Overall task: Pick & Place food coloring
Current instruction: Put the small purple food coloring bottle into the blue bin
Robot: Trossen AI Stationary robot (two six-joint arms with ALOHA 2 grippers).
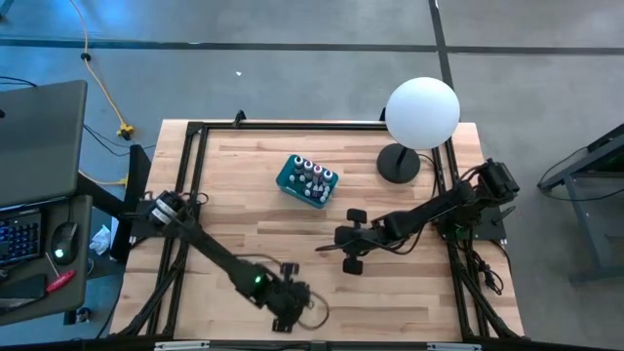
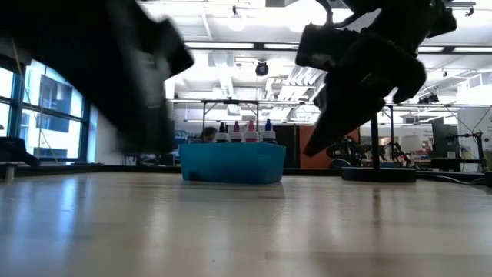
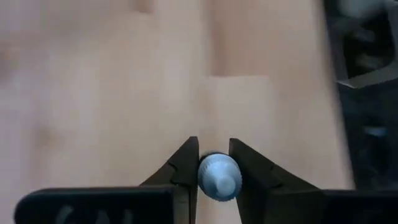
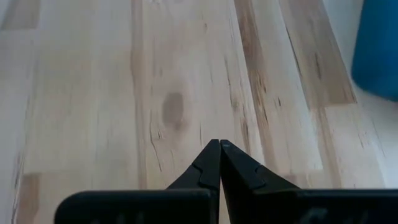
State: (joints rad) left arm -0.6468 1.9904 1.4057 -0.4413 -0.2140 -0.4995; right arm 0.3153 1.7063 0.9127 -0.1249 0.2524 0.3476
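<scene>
Here the left gripper point(image 3: 214, 163) is pinching one white-capped food coloring bottle point(image 3: 219, 177) between its fingers, low over the wooden table point(image 1: 244, 195) near its front edge. The right gripper point(image 4: 219, 148) is hanging mid-table, fingers pressed together (empty). More bottles point(image 1: 311, 176) are standing in the teal box point(image 1: 289, 182)

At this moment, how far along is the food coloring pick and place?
Done: several food coloring bottles stand in the teal box. In hand: the left gripper, low over the near edge of the table, has its fingers on either side of one white-capped bottle. Left: carrying that bottle to the box. The right gripper waits shut and empty mid-table.
</scene>
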